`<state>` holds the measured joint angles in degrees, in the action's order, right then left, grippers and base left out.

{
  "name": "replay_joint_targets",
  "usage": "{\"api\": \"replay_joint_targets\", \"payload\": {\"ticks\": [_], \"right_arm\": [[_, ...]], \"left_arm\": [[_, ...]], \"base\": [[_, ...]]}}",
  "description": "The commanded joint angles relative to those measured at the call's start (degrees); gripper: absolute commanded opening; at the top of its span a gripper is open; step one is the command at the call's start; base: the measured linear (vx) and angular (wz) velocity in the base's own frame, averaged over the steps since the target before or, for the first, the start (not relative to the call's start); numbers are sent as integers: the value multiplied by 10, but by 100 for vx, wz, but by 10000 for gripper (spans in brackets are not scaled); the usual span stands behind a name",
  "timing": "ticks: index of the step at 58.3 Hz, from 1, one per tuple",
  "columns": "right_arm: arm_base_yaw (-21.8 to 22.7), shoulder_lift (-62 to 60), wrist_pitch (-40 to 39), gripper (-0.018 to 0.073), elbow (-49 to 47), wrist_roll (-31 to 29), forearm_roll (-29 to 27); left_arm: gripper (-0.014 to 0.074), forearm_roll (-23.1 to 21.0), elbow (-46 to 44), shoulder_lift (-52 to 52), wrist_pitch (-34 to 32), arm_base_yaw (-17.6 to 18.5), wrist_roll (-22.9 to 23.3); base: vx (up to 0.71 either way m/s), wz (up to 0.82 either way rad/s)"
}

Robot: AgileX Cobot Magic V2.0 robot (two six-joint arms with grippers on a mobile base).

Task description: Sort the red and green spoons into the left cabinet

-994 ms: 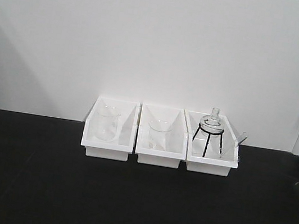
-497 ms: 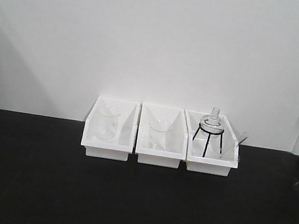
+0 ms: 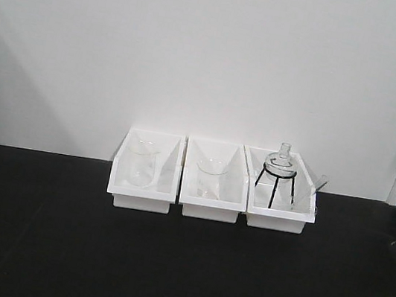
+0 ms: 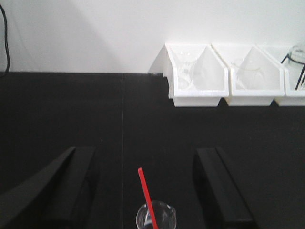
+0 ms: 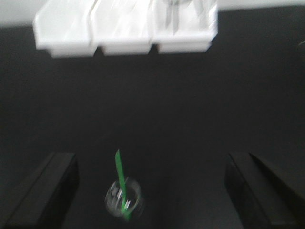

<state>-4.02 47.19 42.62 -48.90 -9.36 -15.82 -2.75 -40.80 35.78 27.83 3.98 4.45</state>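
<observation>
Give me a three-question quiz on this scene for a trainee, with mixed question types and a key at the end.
1. True or false: the left gripper is shut on the red spoon.
2. In the front view, which of the three white bins holds the flask on a black tripod? A) left B) middle C) right
3. Fill in: the spoon in the right wrist view is coloured ____.

Key
1. False: the fingers stand wide apart, and the red spoon stands in a glass beaker.
2. C
3. green
</observation>
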Motion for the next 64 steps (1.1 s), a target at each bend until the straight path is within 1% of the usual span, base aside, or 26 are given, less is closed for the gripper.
{"api": "replay_joint_targets", "payload": {"ticks": [1,5,9,19,25,30,34,39,43,53,64], "right_arm": [[1,36,0,694,-18,-110,-111],[1,67,-3,670,-18,-133,-167],[1,96,-5,631,-18,-142,-193],[1,175,7,533,-18,-172,-200],[-3,214,8,503,-18,-183,-206],[-28,235,-5,494,-18,-192,-198],[-65,251,-31,494,-18,-194,-189],[-102,266,-73,494,-18,-173,-167],[-119,279,-100,494,-18,-149,-142],[-124,325,-126,489,-18,-113,-92],[-124,384,-148,436,-18,-116,-99]], "left_arm": [[585,-6,-17,4,-20,-1,4],[585,-5,-17,4,-7,-1,4],[585,-5,-17,4,2,-1,4],[585,-5,-17,4,7,-1,3],[585,-4,-17,4,7,-1,3],[585,-3,-17,4,7,-1,2],[585,0,-17,4,7,-1,3],[585,0,-17,4,7,-1,3],[585,0,-17,4,7,-1,3],[585,0,-17,4,15,-1,3],[585,0,-17,4,21,-1,3]], "base": [[0,0],[0,0],[0,0],[0,0],[0,0],[0,0],[0,0],[0,0],[0,0],[0,0],[0,0]]}}
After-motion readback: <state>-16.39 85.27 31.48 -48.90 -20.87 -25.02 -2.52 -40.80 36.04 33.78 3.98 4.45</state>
